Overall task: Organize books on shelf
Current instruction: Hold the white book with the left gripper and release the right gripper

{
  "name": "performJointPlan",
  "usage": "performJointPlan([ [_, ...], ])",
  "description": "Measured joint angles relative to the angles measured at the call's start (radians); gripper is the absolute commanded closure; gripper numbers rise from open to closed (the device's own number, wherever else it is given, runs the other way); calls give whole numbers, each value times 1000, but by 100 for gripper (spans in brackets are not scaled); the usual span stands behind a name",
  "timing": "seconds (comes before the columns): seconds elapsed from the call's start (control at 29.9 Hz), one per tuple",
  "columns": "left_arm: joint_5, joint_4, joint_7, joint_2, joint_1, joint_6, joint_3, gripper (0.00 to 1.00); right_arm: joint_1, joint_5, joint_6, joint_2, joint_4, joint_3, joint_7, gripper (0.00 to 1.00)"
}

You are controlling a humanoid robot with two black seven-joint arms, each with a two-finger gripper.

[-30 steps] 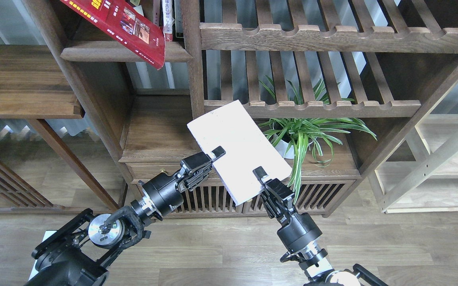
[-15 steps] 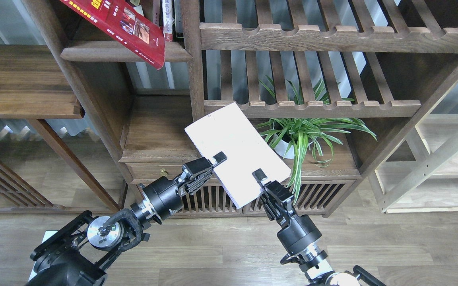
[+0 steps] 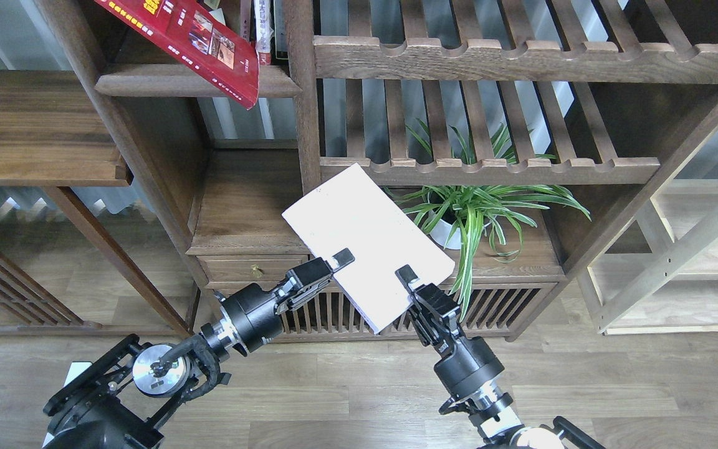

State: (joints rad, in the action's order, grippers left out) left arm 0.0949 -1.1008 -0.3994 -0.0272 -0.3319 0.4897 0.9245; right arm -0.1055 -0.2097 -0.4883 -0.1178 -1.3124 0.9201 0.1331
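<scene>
I hold the thick white book (image 3: 359, 231) in the air, tilted, in front of the low cabinet. My left gripper (image 3: 340, 258) is shut on its near left edge, one finger lying on the cover. My right gripper (image 3: 406, 275) is shut on its near right edge in the same way. The dark red book (image 3: 191, 34) with small photos lies slanted on the shelf (image 3: 178, 81) at the upper left, its corner hanging over the rounded front edge. The yellow-green book is out of view.
A potted spider plant (image 3: 471, 215) stands just right of the white book. Slatted racks (image 3: 490, 168) cross above and behind it. Several upright books (image 3: 262, 28) stand beside the red one. The cabinet top (image 3: 247, 206) lies below the shelf. A light wood frame (image 3: 677, 249) stands at the right.
The white book has shifted down and a little to the left. My left arm has lowered with it. The right gripper has barely moved.
</scene>
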Motion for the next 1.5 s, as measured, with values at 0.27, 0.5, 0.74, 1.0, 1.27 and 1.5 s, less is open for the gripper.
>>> performJointPlan([
  [0.27,-111,-6,18,25,55,-2,109,100,-4,-7,0,-3,4,18,13,40],
  [0.5,-179,-107,7,27,122,-1,211,100,-37,1,2,-5,12,45,7,17],
  [0.74,-295,-171,5,27,198,-1,280,99,-52,1,5,-23,26,81,6,12],
  [1.0,-512,-278,5,27,313,-1,383,99,-49,0,7,-26,72,128,5,9],
  [1.27,-625,-415,8,27,412,-1,487,99,-32,-1,7,-25,97,147,5,8],
  [1.5,-639,-531,8,27,451,-1,534,99,-11,0,7,-24,167,148,5,1],
])
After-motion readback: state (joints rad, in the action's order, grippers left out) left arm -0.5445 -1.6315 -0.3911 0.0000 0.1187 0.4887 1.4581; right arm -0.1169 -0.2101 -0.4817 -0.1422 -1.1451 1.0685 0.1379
